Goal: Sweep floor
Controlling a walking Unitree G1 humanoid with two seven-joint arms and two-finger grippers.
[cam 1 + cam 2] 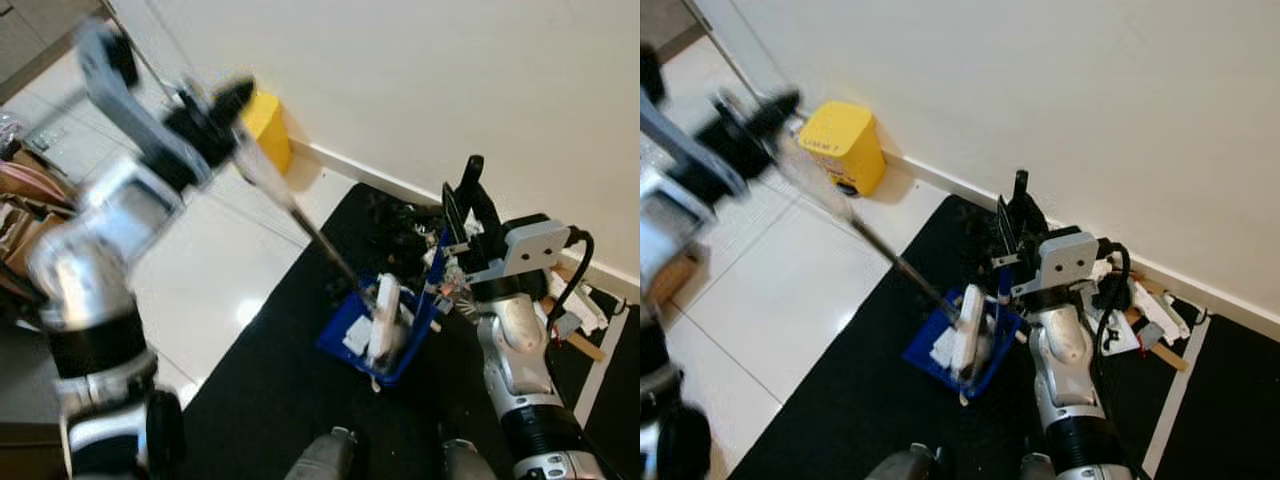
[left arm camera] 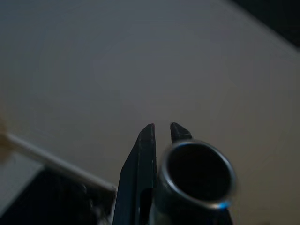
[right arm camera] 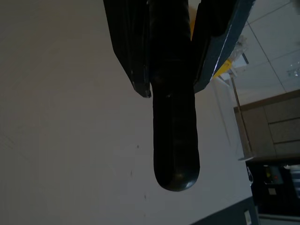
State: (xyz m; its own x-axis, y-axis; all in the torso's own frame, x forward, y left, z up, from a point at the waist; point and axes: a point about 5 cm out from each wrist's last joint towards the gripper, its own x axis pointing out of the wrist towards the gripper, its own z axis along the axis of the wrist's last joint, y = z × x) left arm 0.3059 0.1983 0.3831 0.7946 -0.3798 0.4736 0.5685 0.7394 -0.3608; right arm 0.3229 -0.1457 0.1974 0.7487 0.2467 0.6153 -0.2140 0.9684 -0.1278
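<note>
A blue dustpan [image 1: 338, 335] stands on the black mat [image 1: 270, 400] close to the wall. The broom's white head [image 1: 384, 318] rests inside it. From there the thin metal broom handle [image 1: 300, 215] slants up to my blurred left gripper [image 1: 215, 115], which is shut on it; the tube's open end [image 2: 197, 178] shows beside the black fingers [image 2: 145, 154]. My right gripper [image 1: 462, 215] is shut on the dustpan's upright black handle [image 1: 470, 180], which also sits between the fingers [image 3: 131, 51] in the right wrist view. A dark pile of debris [image 1: 395, 225] lies behind the pan.
A yellow bin [image 1: 845, 145] stands against the white wall to the left. White tile floor [image 1: 790, 290] lies left of the mat. Cables and white clutter [image 1: 1135, 315] sit by the skirting on the right. Cardboard boxes [image 1: 20, 195] are at far left.
</note>
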